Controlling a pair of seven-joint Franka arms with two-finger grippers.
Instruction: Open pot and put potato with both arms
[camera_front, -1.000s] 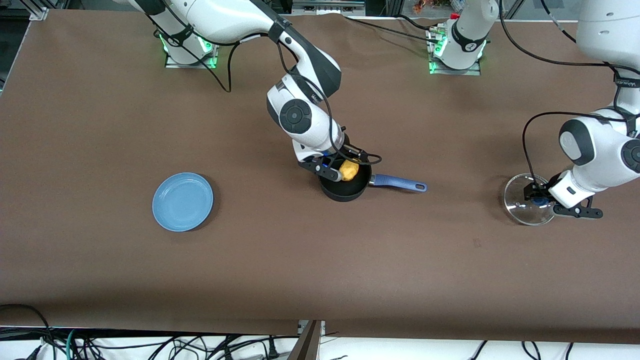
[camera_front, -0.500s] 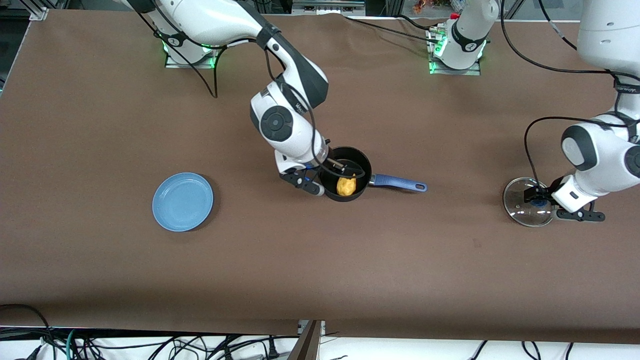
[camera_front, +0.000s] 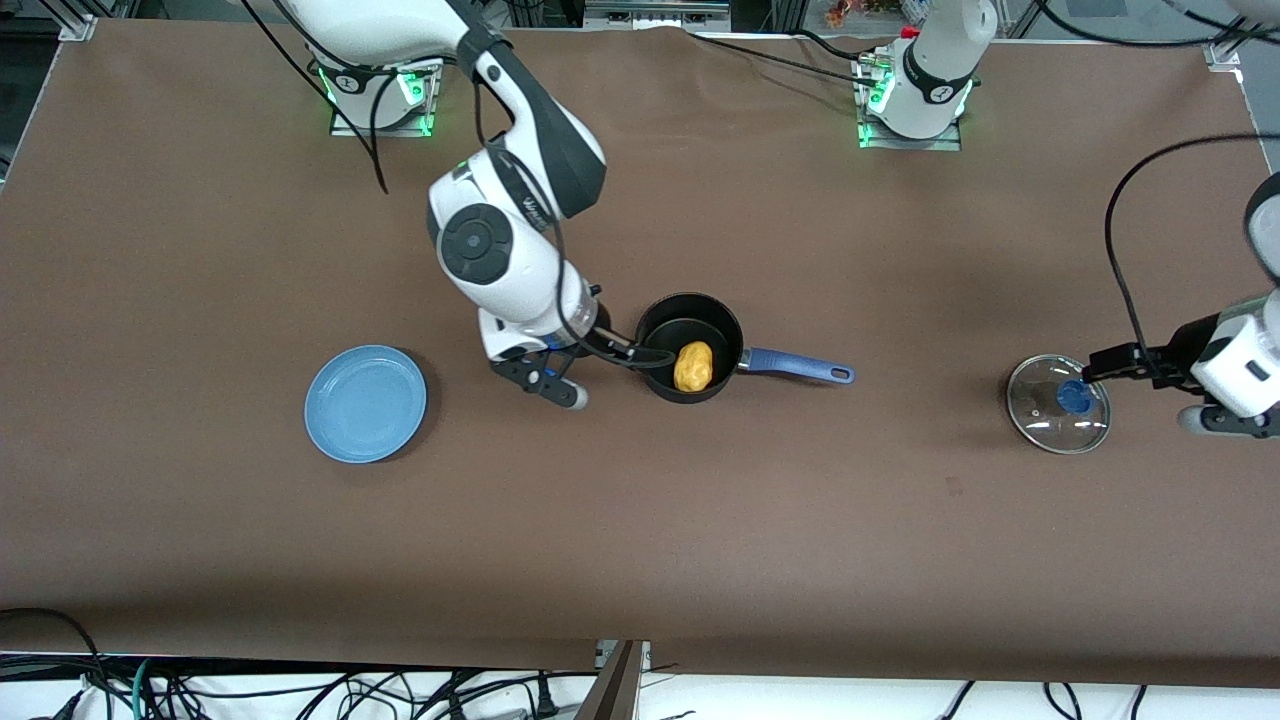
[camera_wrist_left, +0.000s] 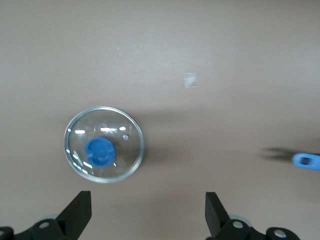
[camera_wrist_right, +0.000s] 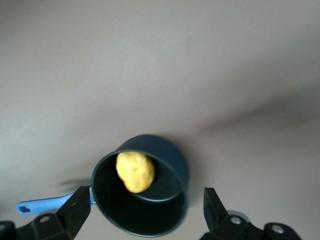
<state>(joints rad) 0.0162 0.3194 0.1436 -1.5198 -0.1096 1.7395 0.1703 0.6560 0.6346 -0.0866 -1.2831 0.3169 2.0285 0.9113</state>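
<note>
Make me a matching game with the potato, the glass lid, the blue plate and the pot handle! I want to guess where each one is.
Things:
1. potato
2. glass lid
3. plate
4. pot handle

Places:
A. lying flat on the table at the left arm's end
B. bare, toward the right arm's end of the table
C. inside the black pot
D. sticking out of the pot toward the lid

Pairs: 1-C, 2-A, 3-B, 4-D
</note>
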